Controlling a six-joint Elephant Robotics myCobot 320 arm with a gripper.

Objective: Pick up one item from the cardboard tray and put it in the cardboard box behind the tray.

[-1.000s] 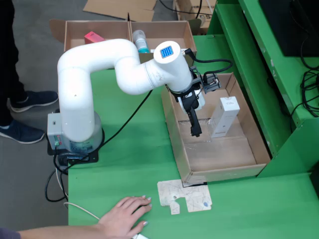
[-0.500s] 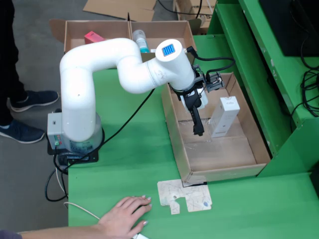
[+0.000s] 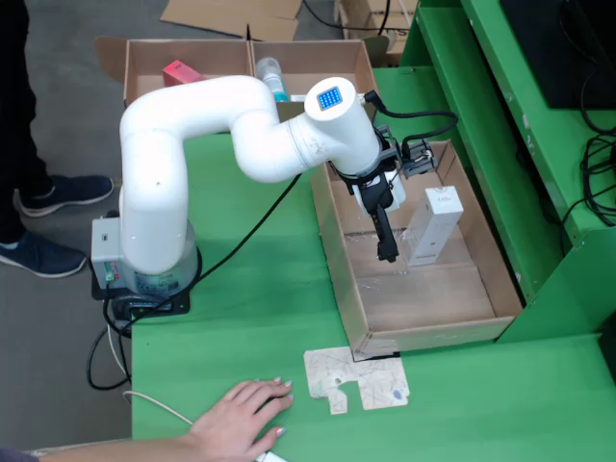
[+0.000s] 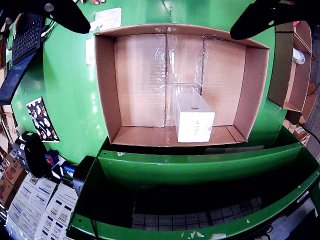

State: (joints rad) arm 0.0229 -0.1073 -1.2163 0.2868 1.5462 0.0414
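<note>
Gripper (image 3: pixel 387 252) points down into the cardboard tray (image 3: pixel 486 289). In the gripper-mounted view two dark fingers (image 4: pixel 260 17) sit at the top corners, spread wide, nothing between them.

White box (image 3: pixel 433 226): just right of the fingertips in the fixed view, apart from them, standing upright on the tray floor near the tray's right wall. From the gripper view it is below and between the fingers, close to the tray's near wall; faint print on its top face, unreadable.

Tray floor: bare brown card, clear tape strips along the seams.

White arm (image 3: pixel 192 144) arches from a base (image 3: pixel 144 279) left of the tray, black cable trailing from it.

Behind the tray in the fixed view: cardboard box (image 3: pixel 241 63), divided in two, a red item (image 3: pixel 181 72) in the left part and a white bottle (image 3: pixel 271 77) near the divider.

Surface: green table (image 3: pixel 250 337). Flat cardboard scrap (image 3: pixel 356 380) at the tray's near corner. A person's hand (image 3: pixel 241 419) rests palm down on the near edge.

Room: green frame (image 3: pixel 510 125) to the right of the tray. Grey floor at left, someone's dark shoes (image 3: pixel 43 226) there.
</note>
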